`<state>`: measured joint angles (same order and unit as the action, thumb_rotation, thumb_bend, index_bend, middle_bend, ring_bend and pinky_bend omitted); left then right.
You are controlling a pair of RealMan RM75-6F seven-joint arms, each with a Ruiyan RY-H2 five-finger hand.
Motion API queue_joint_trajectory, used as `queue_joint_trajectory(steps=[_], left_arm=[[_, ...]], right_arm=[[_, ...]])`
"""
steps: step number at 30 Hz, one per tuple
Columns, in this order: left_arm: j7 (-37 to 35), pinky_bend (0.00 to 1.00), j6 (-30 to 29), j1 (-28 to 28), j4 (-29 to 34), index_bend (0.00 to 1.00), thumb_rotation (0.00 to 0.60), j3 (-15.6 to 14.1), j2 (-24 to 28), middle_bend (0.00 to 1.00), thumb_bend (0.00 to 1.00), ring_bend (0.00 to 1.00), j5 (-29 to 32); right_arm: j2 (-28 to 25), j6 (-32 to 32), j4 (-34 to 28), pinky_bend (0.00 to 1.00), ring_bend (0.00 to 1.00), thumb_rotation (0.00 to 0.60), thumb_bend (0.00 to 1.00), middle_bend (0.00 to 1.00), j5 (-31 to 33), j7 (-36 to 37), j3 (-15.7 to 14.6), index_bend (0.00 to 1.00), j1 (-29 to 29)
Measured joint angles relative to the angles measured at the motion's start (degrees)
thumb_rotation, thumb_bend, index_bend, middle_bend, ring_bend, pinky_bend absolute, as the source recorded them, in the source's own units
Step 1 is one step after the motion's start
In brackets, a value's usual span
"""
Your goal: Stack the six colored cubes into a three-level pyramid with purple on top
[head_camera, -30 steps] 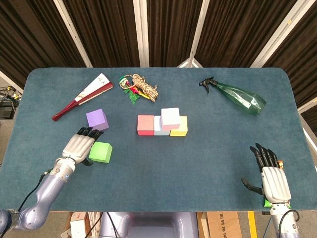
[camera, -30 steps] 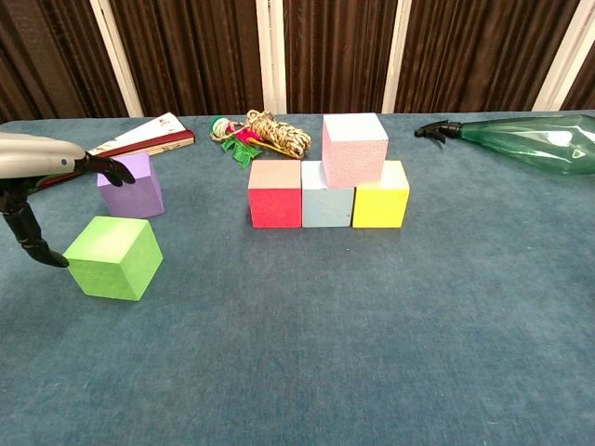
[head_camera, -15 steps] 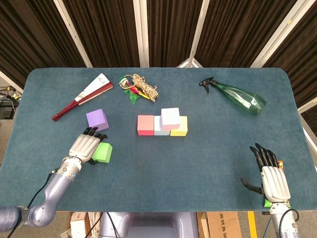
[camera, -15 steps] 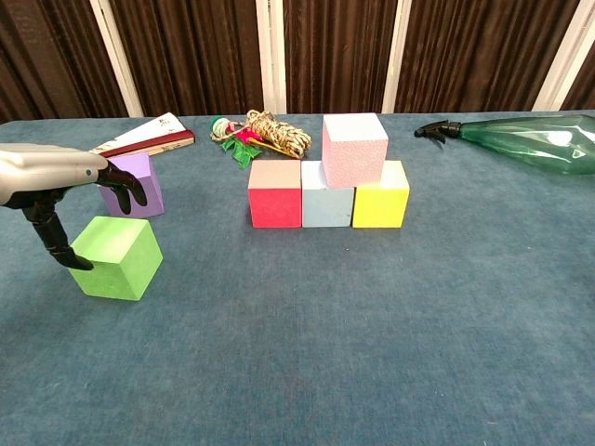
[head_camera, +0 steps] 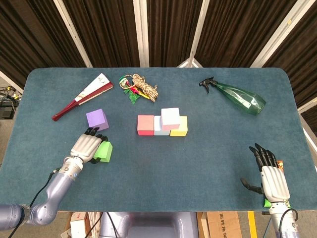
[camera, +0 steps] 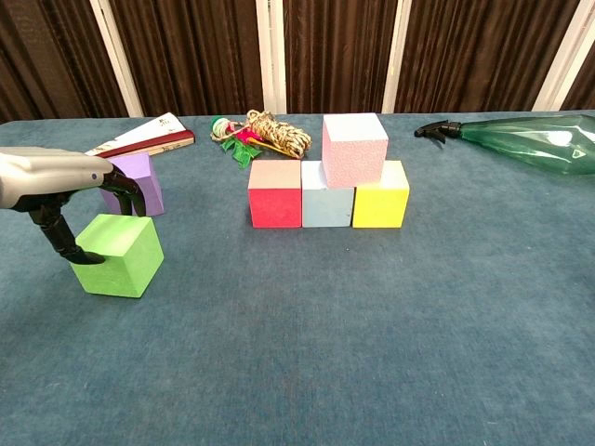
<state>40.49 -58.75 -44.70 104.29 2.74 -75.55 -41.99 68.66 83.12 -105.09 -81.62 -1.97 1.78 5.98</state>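
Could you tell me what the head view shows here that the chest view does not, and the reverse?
Only the head view shows the right hand, open on the table's near right corner, and the whole spray bottle. Only the chest view shows the cubes' front faces, with the left hand's thumb against the green cube's side. Both show the left hand over the green cube, the purple cube, the fan and the pink cube on top of the bottom row.

cubes: red [head_camera: 145,124] | pale blue [camera: 327,205] | yellow [head_camera: 180,127] | pink [head_camera: 170,118] | green [head_camera: 104,151] | purple [head_camera: 97,119]
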Motion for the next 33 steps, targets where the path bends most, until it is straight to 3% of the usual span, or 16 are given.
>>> queue_joint_trajectory(steps=[16, 33], left_arm=[[2.13, 0.0, -0.17, -1.83, 0.13, 0.23, 0.6, -1.44, 0.4, 0.23, 0.21, 0.0, 1.66], [2.41, 0.0, -0.77, -2.86, -0.68, 0.25, 0.6, -1.84, -0.1, 0.28, 0.23, 0.0, 2.36]], right_arm=[[0.14, -0.87, -0.66, 0.0, 0.05, 0.6, 0.25, 0.05, 0.93, 0.12, 0.76, 0.11, -0.25], [0.05, -1.56, -1.42, 0.0, 0.05, 0.6, 0.25, 0.05, 1.88, -0.14, 1.31, 0.11, -0.47]])
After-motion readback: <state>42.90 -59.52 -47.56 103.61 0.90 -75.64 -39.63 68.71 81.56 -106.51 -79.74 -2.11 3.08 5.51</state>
